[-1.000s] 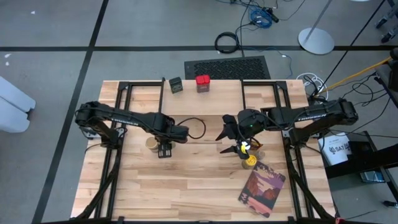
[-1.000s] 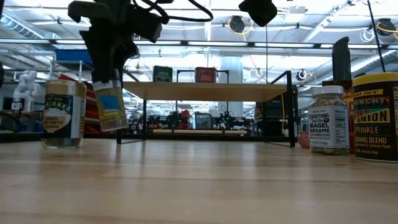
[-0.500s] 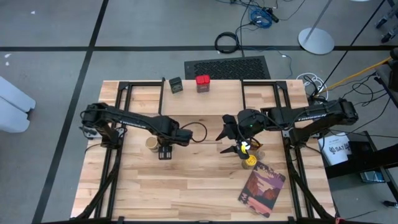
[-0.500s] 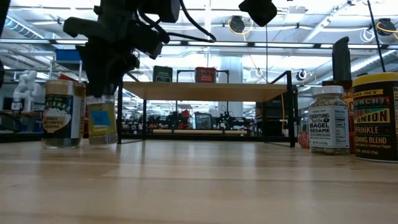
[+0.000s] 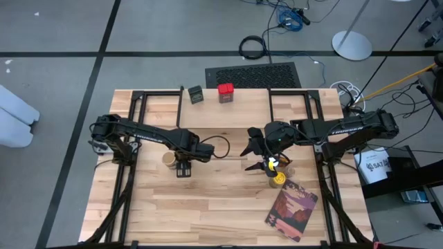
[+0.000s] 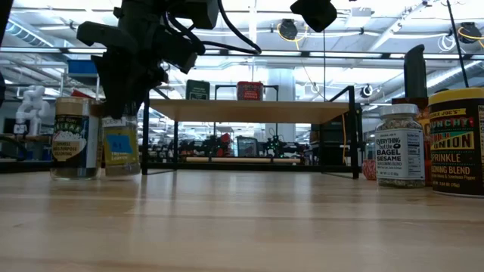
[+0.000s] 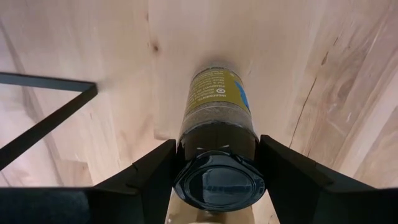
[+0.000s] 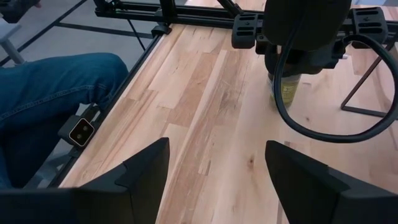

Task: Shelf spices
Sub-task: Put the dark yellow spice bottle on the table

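My left pincer (image 7: pixel 214 163) is clamped around the black cap of a yellow-labelled spice jar (image 7: pixel 216 112), which stands upright near the middle-left of the desk (image 5: pixel 214 200), just beside a tan-topped jar (image 5: pixel 168 160). The low view suggests its base sits on or barely above the wood; I cannot tell which.

To do this step well, I judge I should keep the squeeze even on the cap, lift straight so the neighbouring jar is not knocked, and carry it high enough to pass over the plank of the shelf (image 6: pixel 249 110), where a dark tin (image 5: pixel 196 95) and a red-topped tin (image 5: pixel 225 92) already stand.

My right pincer (image 5: pixel 268 163) waits open over the desk's right half, near a yellow-topped jar (image 5: pixel 278 180) and a book (image 5: pixel 292 209).

The desk is pale wood planks. Beyond it lie grey floor and loose cables (image 5: pixel 252 47), and a person's blue-trousered leg (image 8: pixel 56 93) shows at the desk's edge.
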